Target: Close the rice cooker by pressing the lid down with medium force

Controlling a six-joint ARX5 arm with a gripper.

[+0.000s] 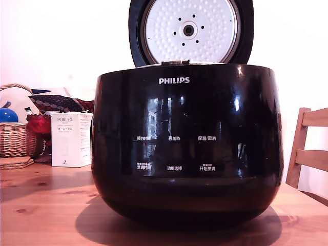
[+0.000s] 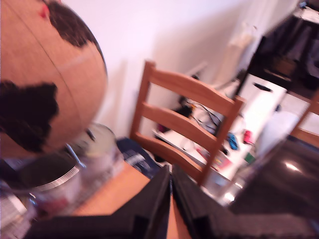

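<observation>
**Rice cooker open on the table, claw shut and off to the side**

A warm wooden table [image 1: 46, 205] with visible knots stands before a pale, bare wall, and the rice cooker [image 1: 187, 148] sits square in the middle of it. The cooker is a broad, rounded pot shape in glossy black that mirrors the room, with a white PHILIPS logo and small white button labels on its front. The lid [image 1: 190, 32] stands upright above the cooker's back rim, its black ring framing a dimpled silver-white plate with a centre hub and small holes.

To the exterior view's left of the cooker stand a white carton [image 1: 70, 139] and, beyond it, a woven wicker basket [image 1: 15, 136]; to the exterior view's right of the cooker a slatted wooden chair [image 1: 308, 148] shows its back. The table in front of the cooker is bare wood.

In the wrist view the gripper [image 2: 171, 186] shows two dark fingers pressed together tip to tip, holding nothing (the picture is blurred). It touches nothing that can be made out. A cork-coloured globe [image 2: 47, 74] with dark patches fills one corner, with a slatted chair back behind the fingertips and a glossy black surface beside them.
</observation>
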